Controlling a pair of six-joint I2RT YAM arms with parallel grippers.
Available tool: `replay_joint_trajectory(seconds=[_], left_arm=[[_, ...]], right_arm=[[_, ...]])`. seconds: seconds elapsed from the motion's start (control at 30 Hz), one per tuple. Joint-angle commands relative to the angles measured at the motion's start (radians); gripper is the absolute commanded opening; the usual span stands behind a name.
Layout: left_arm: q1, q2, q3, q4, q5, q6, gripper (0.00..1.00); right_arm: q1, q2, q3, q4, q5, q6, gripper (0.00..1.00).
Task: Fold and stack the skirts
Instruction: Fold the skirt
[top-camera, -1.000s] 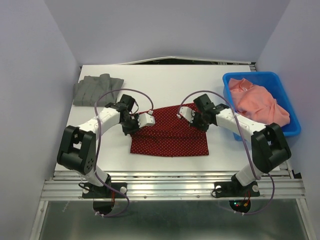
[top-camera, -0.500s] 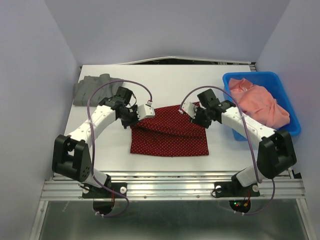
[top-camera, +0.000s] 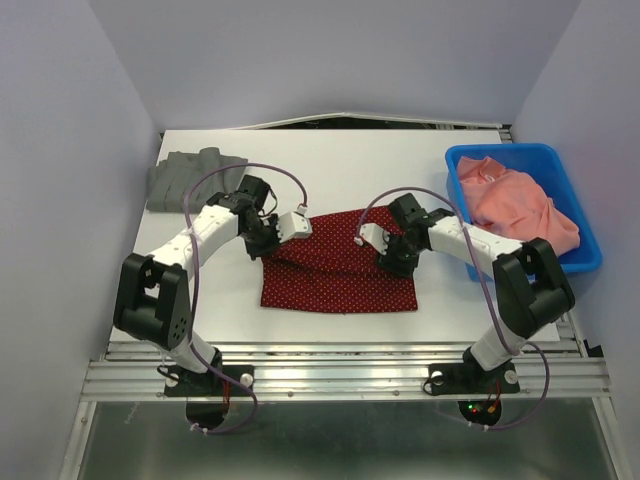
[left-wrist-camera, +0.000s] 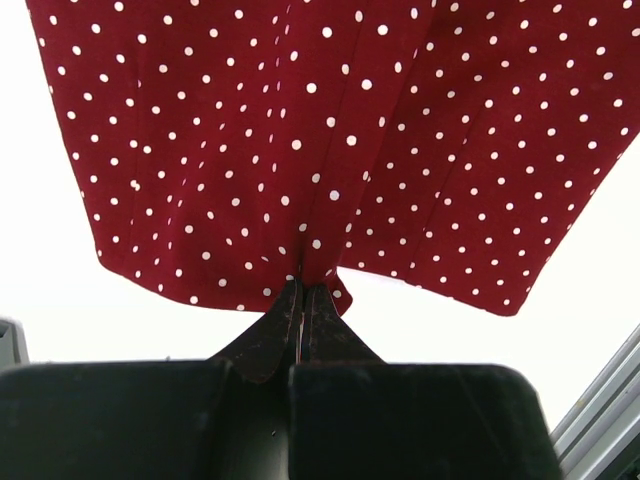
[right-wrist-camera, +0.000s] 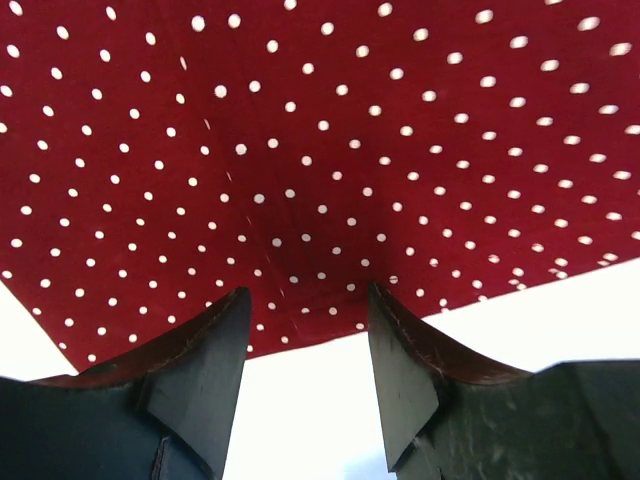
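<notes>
The dark red polka-dot skirt (top-camera: 340, 275) lies folded at the table's middle. My left gripper (top-camera: 274, 246) is at its left edge, shut on a pinch of the hem (left-wrist-camera: 303, 290), and the cloth (left-wrist-camera: 300, 130) fans out beyond the fingertips. At the right edge my right gripper (top-camera: 386, 260) is open. Its fingers (right-wrist-camera: 308, 300) straddle the hem without pinching it, and the dotted cloth (right-wrist-camera: 320, 150) lies flat beyond them. The plain dark grey skirt (top-camera: 190, 178) sits folded at the back left corner, clear of both arms.
A blue bin (top-camera: 500, 151) at the back right holds a salmon-pink garment (top-camera: 515, 205). Grey walls close in the left and right sides. The metal rail (top-camera: 340, 375) runs along the near edge by the arm bases.
My right gripper has opened and let go of the red skirt's edge, dropping slightly toward the near side. The left gripper stays shut on the cloth and has shifted little.
</notes>
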Motion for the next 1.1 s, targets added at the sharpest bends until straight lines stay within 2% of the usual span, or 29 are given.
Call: replay_joint_trajectory(seconds=[0.0, 0.03, 0.17, 0.2, 0.27, 0.3, 0.37, 0.7, 0.87, 1.07], left_arm=[[-0.004, 0.013, 0.053, -0.028, 0.029, -0.004, 0.00], [-0.004, 0.016, 0.056, -0.027, 0.029, -0.004, 0.00], [-0.004, 0.025, 0.066, -0.028, 0.026, -0.007, 0.00], [-0.004, 0.025, 0.067, -0.028, 0.026, -0.007, 0.00], [-0.004, 0.023, 0.066, -0.030, 0.021, -0.006, 0.00], [-0.004, 0.023, 0.064, -0.030, 0.020, -0.006, 0.00], [-0.004, 0.020, 0.063, -0.030, 0.015, -0.004, 0.00], [0.004, -0.006, 0.122, -0.070, -0.008, -0.026, 0.00], [0.004, -0.065, 0.138, -0.108, 0.007, -0.029, 0.00], [0.004, -0.158, 0.128, -0.203, 0.026, -0.004, 0.00]], right_arm=[[-0.005, 0.019, -0.031, 0.043, -0.020, -0.013, 0.55], [-0.005, 0.029, -0.034, 0.049, -0.015, -0.013, 0.55], [-0.005, 0.043, -0.048, 0.093, 0.006, -0.003, 0.41], [-0.005, 0.044, -0.049, 0.110, 0.015, -0.002, 0.33], [-0.005, 0.044, -0.049, 0.121, 0.026, 0.001, 0.22], [-0.005, 0.040, -0.049, 0.130, 0.038, 0.001, 0.12], [-0.005, 0.033, -0.040, 0.127, 0.046, 0.004, 0.02], [-0.005, -0.091, 0.076, 0.026, 0.106, 0.000, 0.01], [-0.005, -0.166, 0.162, -0.106, 0.086, -0.013, 0.01], [-0.005, -0.238, 0.144, -0.232, 0.069, -0.025, 0.01]])
